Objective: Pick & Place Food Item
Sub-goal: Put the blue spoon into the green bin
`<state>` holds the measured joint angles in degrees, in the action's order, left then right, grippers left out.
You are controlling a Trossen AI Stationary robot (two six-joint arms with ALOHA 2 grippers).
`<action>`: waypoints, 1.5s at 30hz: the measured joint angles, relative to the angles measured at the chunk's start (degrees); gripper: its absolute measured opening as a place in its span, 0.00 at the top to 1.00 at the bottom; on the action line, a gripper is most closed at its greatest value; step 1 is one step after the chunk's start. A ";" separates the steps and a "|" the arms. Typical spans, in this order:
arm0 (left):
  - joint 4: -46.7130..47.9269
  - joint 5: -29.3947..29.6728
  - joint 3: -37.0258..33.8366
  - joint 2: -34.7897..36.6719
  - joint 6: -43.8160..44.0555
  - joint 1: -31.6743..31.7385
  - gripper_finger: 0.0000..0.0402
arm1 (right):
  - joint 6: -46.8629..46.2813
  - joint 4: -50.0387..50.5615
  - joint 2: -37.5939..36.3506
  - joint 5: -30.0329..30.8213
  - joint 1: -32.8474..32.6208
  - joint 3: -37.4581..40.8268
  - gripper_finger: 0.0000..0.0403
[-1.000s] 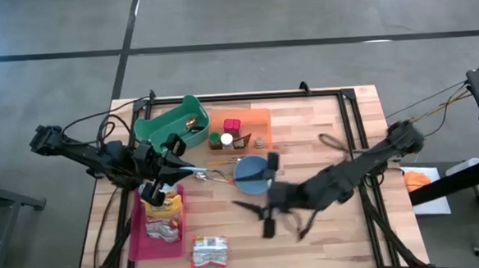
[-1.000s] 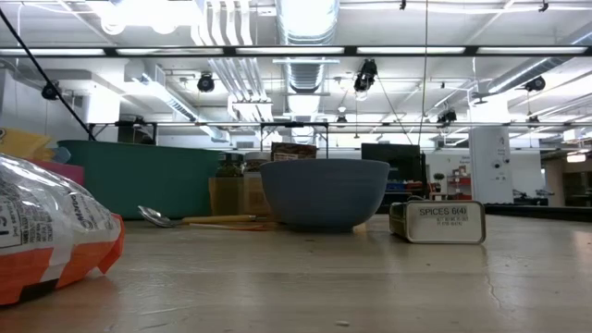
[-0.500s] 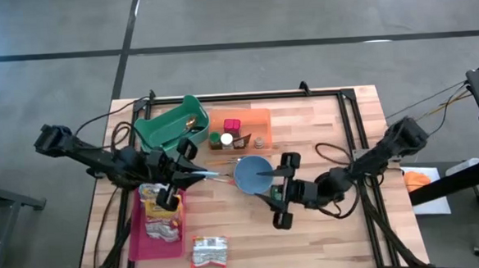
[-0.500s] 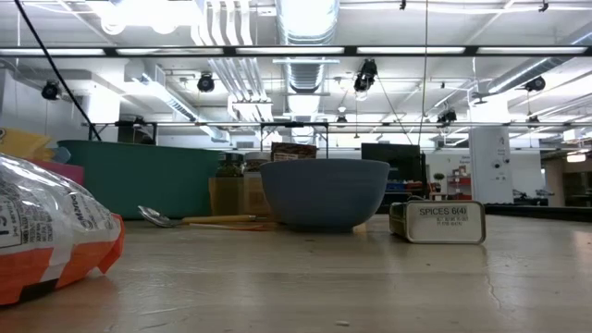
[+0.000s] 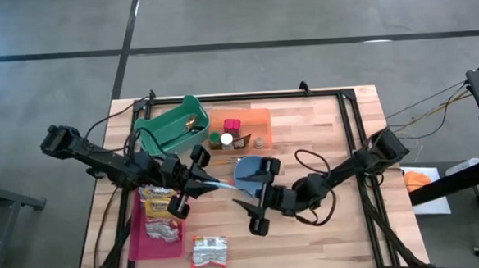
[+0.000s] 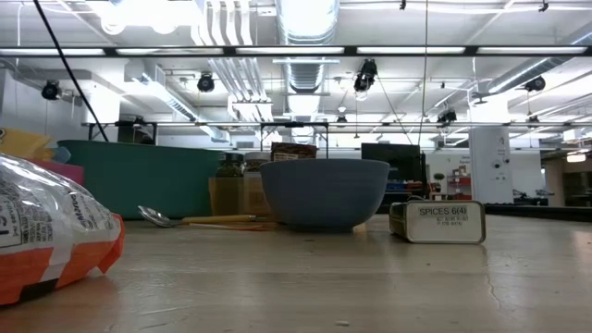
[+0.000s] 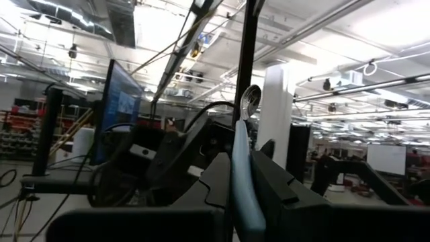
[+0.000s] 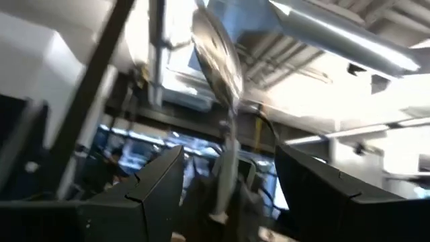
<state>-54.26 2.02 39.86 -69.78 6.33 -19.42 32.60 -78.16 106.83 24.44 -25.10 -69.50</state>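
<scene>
My left gripper [image 5: 194,182] [image 7: 239,165] is shut on a spoon [image 5: 217,185] with a light-blue handle and a metal bowl [image 7: 250,98]. The spoon juts toward my right gripper [image 5: 249,204] [image 8: 228,171]. That gripper is open, and the spoon stands between its fingers without touching them. Snack bags [image 5: 160,216] lie on a pink tray [image 5: 136,230]. A foil packet [image 5: 209,251] rests on the table near the front edge. The blue bowl [image 5: 248,174] [image 6: 324,192] stands mid-table. My left gripper pinches the spoon's blue handle [image 7: 240,185] between its two fingers. It comes from the table's left side, slanting upward, with the fingers lying along the handle. The spoon sticks out past the fingertips, bowl end foremost, lifted clear of the table.
A green bin [image 5: 169,125] and an orange tray [image 5: 259,121] with small jars stand at the back. A second spoon [image 6: 190,219] and a spice tin [image 6: 437,222] lie beside the bowl. An orange-and-white bag [image 6: 46,236] lies close in the low view.
My left gripper has carried the spoon toward the table's right, nearer the bowl. My right gripper has turned almost in place, so its fingers now stand around the spoon.
</scene>
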 joint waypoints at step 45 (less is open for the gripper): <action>-1.42 -4.70 5.70 -6.47 1.13 0.09 0.93 | -5.59 4.93 -0.17 -7.99 2.95 -2.38 0.92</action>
<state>-55.68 -2.68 45.56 -76.25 7.46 -19.33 27.02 -73.24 106.65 16.45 -22.15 -71.88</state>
